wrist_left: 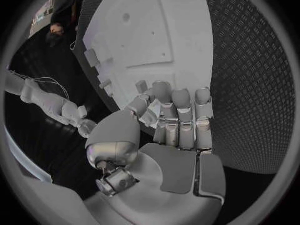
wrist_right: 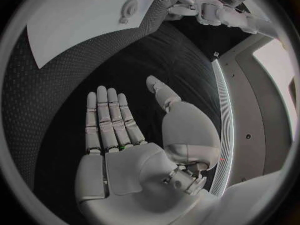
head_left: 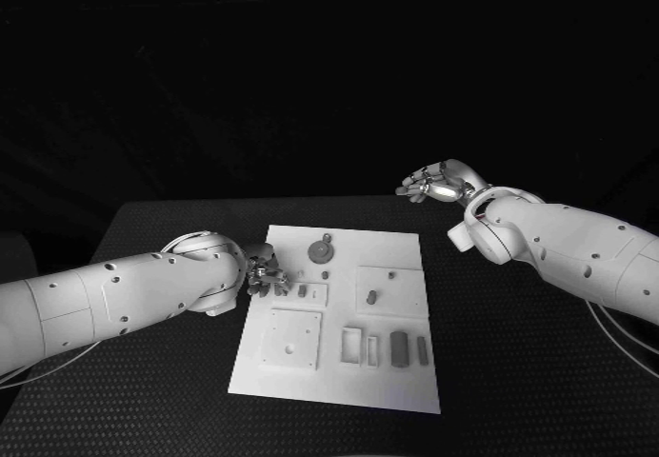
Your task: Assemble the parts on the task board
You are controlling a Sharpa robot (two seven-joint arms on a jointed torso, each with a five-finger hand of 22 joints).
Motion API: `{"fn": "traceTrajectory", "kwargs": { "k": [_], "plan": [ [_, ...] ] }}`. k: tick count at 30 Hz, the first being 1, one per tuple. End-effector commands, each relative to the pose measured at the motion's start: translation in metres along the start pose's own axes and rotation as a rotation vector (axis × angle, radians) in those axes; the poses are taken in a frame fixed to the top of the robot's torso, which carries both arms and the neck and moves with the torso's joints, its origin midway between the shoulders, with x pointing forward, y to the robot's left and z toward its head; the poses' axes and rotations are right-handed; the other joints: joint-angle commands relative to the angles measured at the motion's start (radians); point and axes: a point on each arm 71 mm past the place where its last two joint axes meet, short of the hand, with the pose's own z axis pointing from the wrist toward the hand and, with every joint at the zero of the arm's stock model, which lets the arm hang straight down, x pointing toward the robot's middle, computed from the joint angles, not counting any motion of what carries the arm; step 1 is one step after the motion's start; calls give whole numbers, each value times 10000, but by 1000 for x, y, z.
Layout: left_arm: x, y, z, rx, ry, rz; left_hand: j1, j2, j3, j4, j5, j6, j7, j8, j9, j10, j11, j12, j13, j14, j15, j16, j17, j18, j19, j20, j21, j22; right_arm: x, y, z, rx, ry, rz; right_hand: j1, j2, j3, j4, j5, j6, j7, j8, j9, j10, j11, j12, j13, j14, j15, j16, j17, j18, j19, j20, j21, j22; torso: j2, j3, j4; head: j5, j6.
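Nearest the head camera lies the near short edge of the task board [head_left: 360, 314], a white plate with its long axis running from six o'clock toward twelve o'clock, lying flat mid-table on the black table [head_left: 165, 228]. Along its near half stands a row of parts [head_left: 385, 347], two empty open trays and two dark blocks beside them, long axes parallel to the board's. A round part [head_left: 320, 250] sits toward eleven o'clock. At the board's nine o'clock edge the left hand [head_left: 267, 276] hovers, fingers curled nearly closed, most likely on a small part. At two o'clock, well apart from the board, the right hand [head_left: 437, 183] is raised, fingers extended, thumb spread, empty
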Motion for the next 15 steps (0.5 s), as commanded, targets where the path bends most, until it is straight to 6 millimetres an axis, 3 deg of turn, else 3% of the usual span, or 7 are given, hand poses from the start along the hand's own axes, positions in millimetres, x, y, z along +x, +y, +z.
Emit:
{"fn": "traceTrajectory", "kwargs": {
  "k": [1,15],
  "plan": [
    [1,-3,0,53,-44,167,32,82,55,-4,56,371,-283,38,23,-10,-61,49,22,-5,-59,72,-13,-44,58,-1097,71,237,1,1,0,-86,133,40,-58,14,13,20,54,-18,151,39,-10,67,8,33,-12,-52,6,56,-17,76,-27,53,-41,16,1,0,6,10,-16],
    [7,-4,1,50,-95,742,40,53,101,-6,92,392,-298,45,56,-6,-80,120,60,21,-92,134,-30,-44,75,-1116,137,237,2,1,0,-89,145,49,-88,27,13,29,68,-17,150,42,-19,67,8,41,-32,-54,5,65,-30,80,-26,59,-44,22,3,1,-7,7,-48]
  ]
}}
